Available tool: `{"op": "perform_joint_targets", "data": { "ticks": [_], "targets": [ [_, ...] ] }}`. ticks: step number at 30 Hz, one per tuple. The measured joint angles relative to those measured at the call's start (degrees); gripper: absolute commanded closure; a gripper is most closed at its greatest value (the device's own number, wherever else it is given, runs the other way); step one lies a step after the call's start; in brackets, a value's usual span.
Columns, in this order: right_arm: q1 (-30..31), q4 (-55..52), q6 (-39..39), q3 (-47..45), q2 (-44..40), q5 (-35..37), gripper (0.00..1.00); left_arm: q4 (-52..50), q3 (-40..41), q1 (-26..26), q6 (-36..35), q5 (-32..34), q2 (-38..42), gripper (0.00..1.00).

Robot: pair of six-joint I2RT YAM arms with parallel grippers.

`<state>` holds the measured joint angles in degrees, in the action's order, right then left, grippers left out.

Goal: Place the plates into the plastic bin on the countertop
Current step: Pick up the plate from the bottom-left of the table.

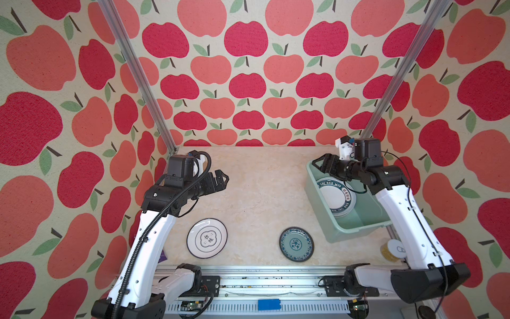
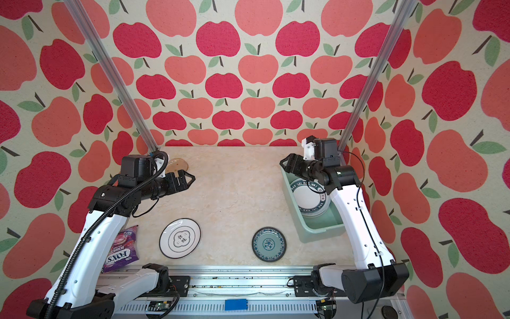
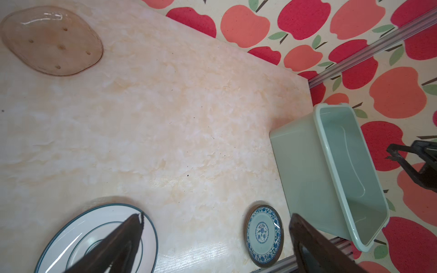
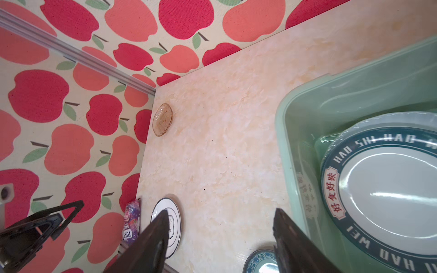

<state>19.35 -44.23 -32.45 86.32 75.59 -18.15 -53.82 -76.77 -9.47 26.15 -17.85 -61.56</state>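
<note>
The mint-green plastic bin (image 1: 348, 230) (image 2: 313, 229) (image 3: 305, 165) (image 4: 298, 132) stands at the right of the countertop (image 1: 254, 193). Inside lies a white plate with a dark-green lettered rim (image 1: 335, 197) (image 2: 310, 197) (image 4: 390, 189). A black-rimmed emblem plate (image 1: 207, 238) (image 2: 180, 238) and a teal patterned plate (image 1: 296, 244) (image 2: 269, 244) (image 3: 263, 234) lie near the front. An amber plate (image 2: 178, 165) (image 3: 52, 40) (image 4: 162, 119) sits far left. My right gripper (image 1: 320, 163) (image 4: 221, 210) hovers open and empty over the bin's far corner. My left gripper (image 1: 223, 179) (image 3: 216, 215) hangs open, empty, above the left countertop.
A purple candy bag (image 2: 121, 248) (image 4: 131, 219) lies at the front left edge under my left arm. A yellow tub with a white lid (image 1: 393, 250) stands by the bin's near right corner. An aluminium rail (image 1: 248, 273) edges the front.
</note>
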Motion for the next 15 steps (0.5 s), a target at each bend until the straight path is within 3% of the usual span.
{"op": "perform_joint_targets", "data": {
  "ticks": [8,15],
  "targets": [
    [19.93,2.64,-1.05,6.86,13.75,3.10,0.30,-1.05,12.79,10.40,10.60,-5.09,3.08,0.01],
    [30.99,5.49,-1.03,10.97,28.04,1.18,0.31,-4.68,16.61,17.94,17.40,-5.22,4.44,0.01]
  ]
}}
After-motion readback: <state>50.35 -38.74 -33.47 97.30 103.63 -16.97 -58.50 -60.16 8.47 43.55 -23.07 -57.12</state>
